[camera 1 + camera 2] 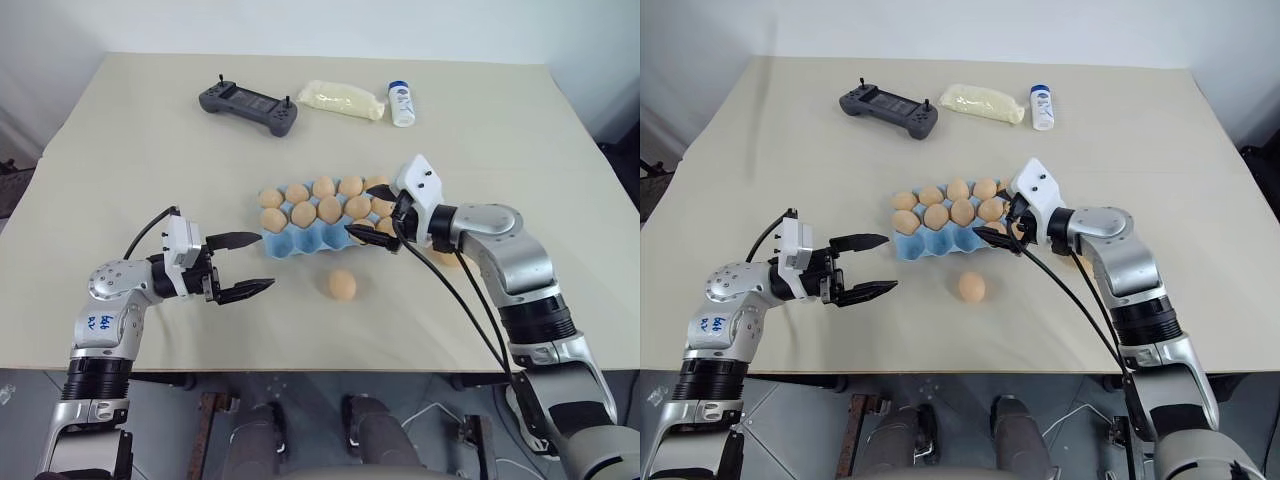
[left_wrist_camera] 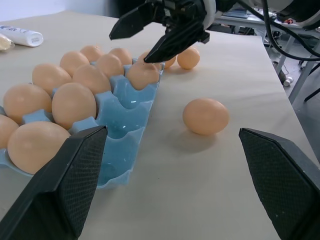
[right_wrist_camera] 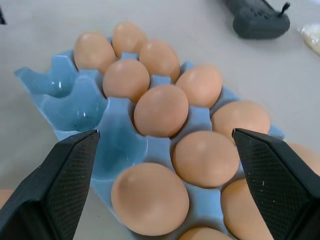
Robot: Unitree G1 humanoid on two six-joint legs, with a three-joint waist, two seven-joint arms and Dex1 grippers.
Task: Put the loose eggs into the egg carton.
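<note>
The light blue egg carton (image 1: 300, 240) lies mid-table with tan eggs (image 1: 330, 209) in its back and middle rows; several front cups (image 3: 80, 107) are bare. One loose egg (image 1: 342, 285) rests on the table just in front of the carton. A further loose egg (image 2: 188, 57) lies past the carton's right end, beside my right arm. My right gripper (image 1: 372, 215) hovers open over that right end, holding nothing. My left gripper (image 1: 267, 261) stands open and empty at the carton's left front corner, pointing toward the near loose egg (image 2: 205, 116).
At the back of the table lie a dark grey game controller (image 1: 248, 104), a pale yellow wrapped packet (image 1: 342, 100) and a small white bottle (image 1: 402, 104). The table's front edge (image 1: 300, 372) runs in front of the loose egg.
</note>
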